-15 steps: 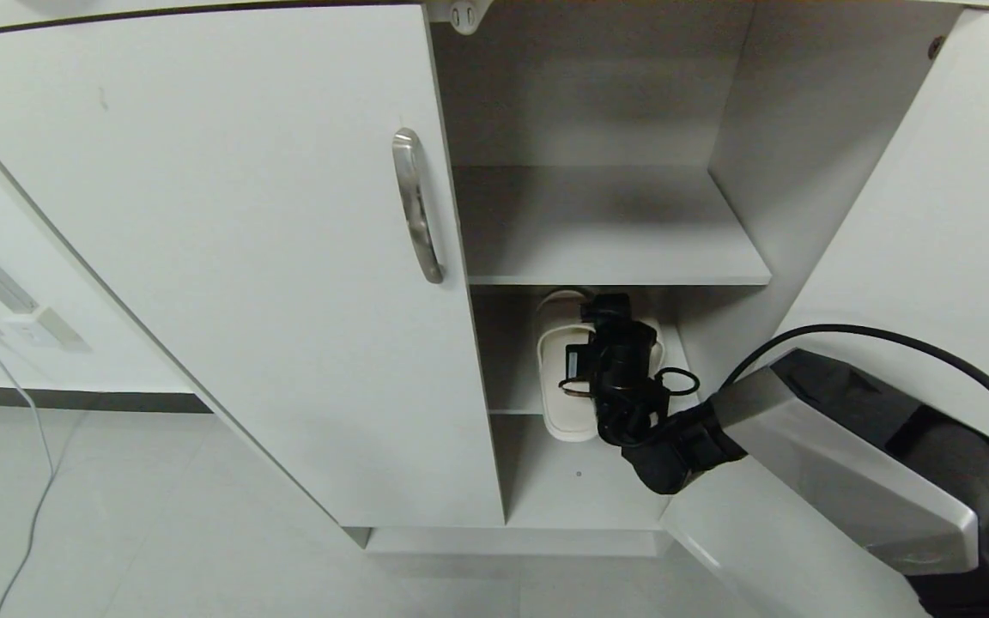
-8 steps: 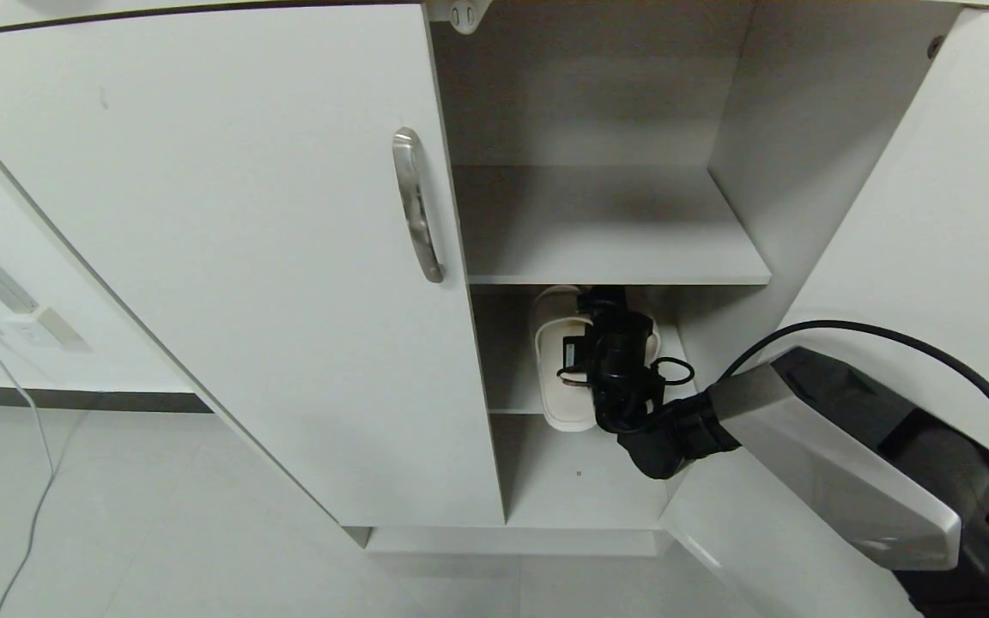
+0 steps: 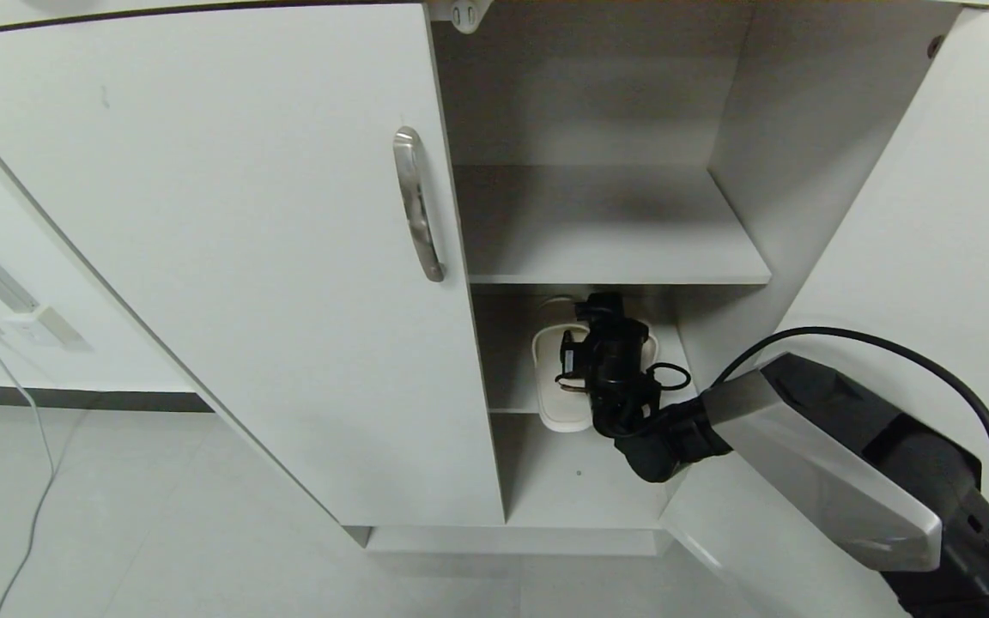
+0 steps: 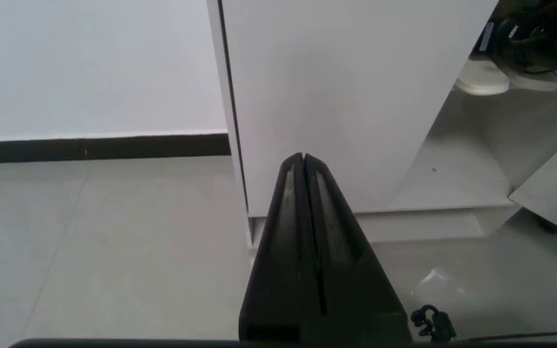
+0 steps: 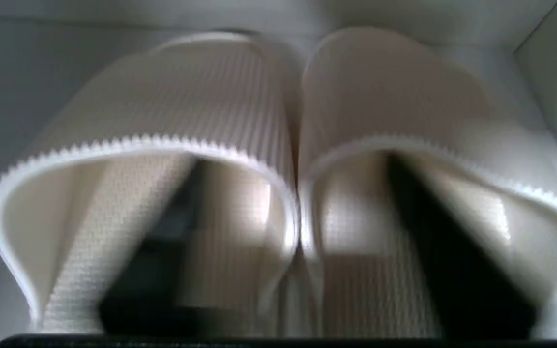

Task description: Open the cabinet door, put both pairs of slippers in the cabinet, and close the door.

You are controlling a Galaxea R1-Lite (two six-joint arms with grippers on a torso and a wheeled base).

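A pair of white ribbed slippers [image 3: 550, 378] lies side by side on the cabinet's lower shelf [image 3: 507, 365], heels at its front edge. My right gripper [image 3: 602, 313] reaches into them from the front. In the right wrist view one dark finger [image 5: 153, 280] sits under the strap of the left slipper [image 5: 162, 116] and the other under the strap of the right slipper [image 5: 424, 97]. Both stand apart from the inner walls, so the right gripper [image 5: 296, 169] is open. My left gripper [image 4: 303, 164] is shut and empty, low over the floor before the closed left door [image 4: 337, 87].
The right cabinet door [image 3: 932, 215] stands open beside my right arm. The left door [image 3: 203, 257] with its metal handle [image 3: 415, 206] is closed. The middle shelf [image 3: 606, 223] and the cabinet floor [image 3: 563, 489] are bare. A cable [image 3: 31, 412] hangs from a wall socket at left.
The right gripper opened and let go of the slippers on the lower shelf. The left arm has not moved.
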